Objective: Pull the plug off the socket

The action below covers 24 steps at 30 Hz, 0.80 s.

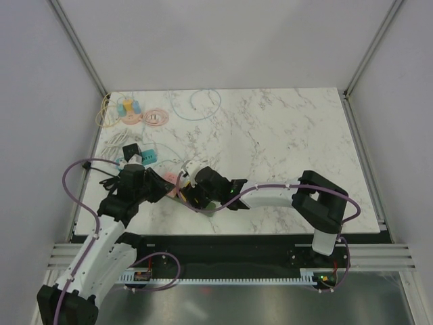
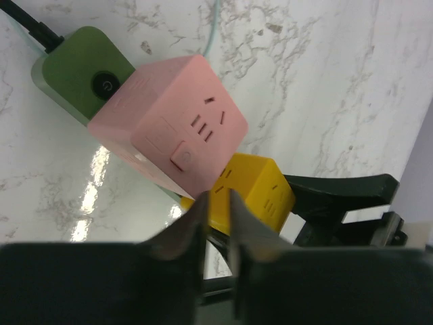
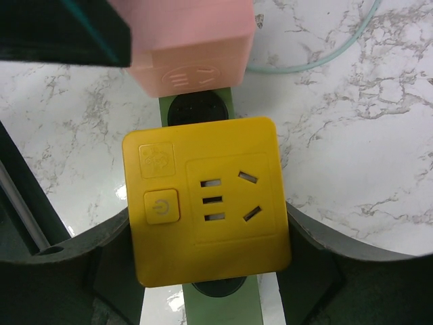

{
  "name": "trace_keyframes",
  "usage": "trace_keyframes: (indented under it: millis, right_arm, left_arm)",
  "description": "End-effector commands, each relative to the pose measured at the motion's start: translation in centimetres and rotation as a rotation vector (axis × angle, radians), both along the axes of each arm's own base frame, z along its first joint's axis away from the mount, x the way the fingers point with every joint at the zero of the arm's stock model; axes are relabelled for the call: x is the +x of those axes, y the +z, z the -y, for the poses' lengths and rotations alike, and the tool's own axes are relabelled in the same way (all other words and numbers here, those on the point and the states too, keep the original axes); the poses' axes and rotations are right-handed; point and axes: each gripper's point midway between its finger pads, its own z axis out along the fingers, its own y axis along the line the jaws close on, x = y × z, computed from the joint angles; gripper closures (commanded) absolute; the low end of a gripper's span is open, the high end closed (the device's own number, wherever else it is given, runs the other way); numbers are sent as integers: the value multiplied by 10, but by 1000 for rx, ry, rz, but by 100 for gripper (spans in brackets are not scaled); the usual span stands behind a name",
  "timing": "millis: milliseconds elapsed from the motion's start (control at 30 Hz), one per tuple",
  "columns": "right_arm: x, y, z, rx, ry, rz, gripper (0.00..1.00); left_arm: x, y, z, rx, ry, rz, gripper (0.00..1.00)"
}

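Gripping yellow plug (image 3: 206, 203), right pincer (image 3: 210, 267); only left-wrist cam shows strip button (image 2: 105, 83).

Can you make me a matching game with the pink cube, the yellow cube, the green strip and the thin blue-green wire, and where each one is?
1 pink cube
2 yellow cube
3 green strip
4 blue-green wire

A under both cubes
B held by the right gripper
C lying on the marble
D next to the strip's round button

Pairs: 1-D, 2-B, 3-A, 4-C
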Motion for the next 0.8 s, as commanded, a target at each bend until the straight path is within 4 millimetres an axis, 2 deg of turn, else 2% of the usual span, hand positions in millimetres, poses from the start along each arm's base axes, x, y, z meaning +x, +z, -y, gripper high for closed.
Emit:
trace_keyframes:
  millis: [0, 67, 100, 167, 267, 367, 467, 767]
  right_arm:
    - [25, 56, -2, 185, -94, 41, 100]
    - [26, 59, -1, 214, -98, -3, 100]
    - [27, 60, -1, 223, -102, -16, 100]
    - [31, 62, 1, 251, -115, -75, 100]
    - [33, 64, 2, 287, -120, -142, 100]
    - [32, 66, -1, 319, -112, -200, 100]
    - [29, 69, -5, 348, -89, -240, 100]
    - [20, 67, -5, 421, -67, -327, 100]
  left_arm:
    - [-18, 27, 2, -15, -58, 69, 64]
    - [-23, 37, -1, -27, -41, 102, 43]
    - [-26, 48, -2, -45, -29, 145, 33]
    - [-32, 51, -4, -60, -16, 149, 30]
    - [-42, 48, -1, -107, -2, 125, 35]
    - [-51, 23, 6, -159, -4, 44, 42]
    - [-50, 4, 7, -171, 11, 5, 43]
    - [-38, -22, 2, -177, 108, -40, 41]
